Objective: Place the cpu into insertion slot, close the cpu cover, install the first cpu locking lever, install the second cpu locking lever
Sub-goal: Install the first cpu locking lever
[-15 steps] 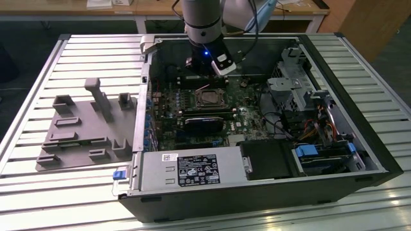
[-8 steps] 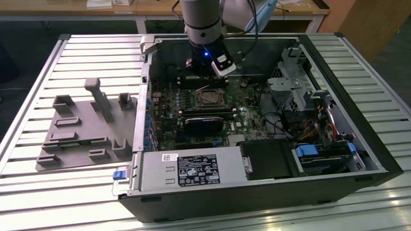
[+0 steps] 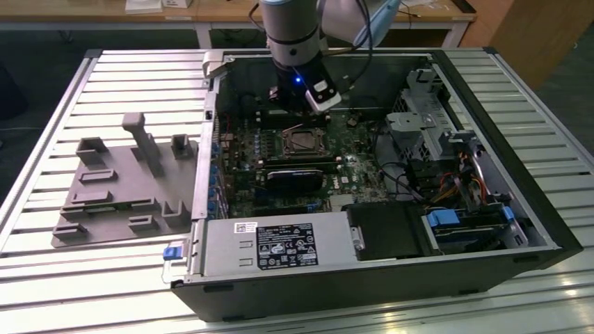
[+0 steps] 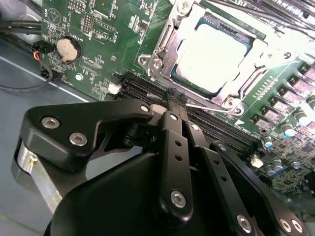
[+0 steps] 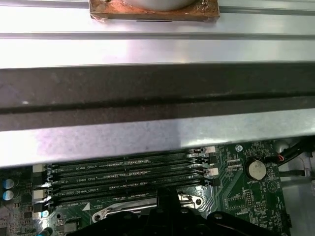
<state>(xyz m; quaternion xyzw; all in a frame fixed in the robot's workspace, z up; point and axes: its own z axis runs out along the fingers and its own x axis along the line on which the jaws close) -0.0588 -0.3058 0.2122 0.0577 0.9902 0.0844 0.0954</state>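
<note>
Gripper (image 4: 175, 96) pinched narrow on the locking lever (image 4: 209, 106), seemingly thin springy wire, slippery, best held at its free end

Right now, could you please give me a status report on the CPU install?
Pincer shut, tips at thin metal lever. Cpu seated, cpu cover down over it. Memory slots close under pincer.

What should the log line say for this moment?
cpu: silvery square chip seated | cover: silver metal frame down around it | gripper: black gripper shut, tips at thin steel lever wire
</note>
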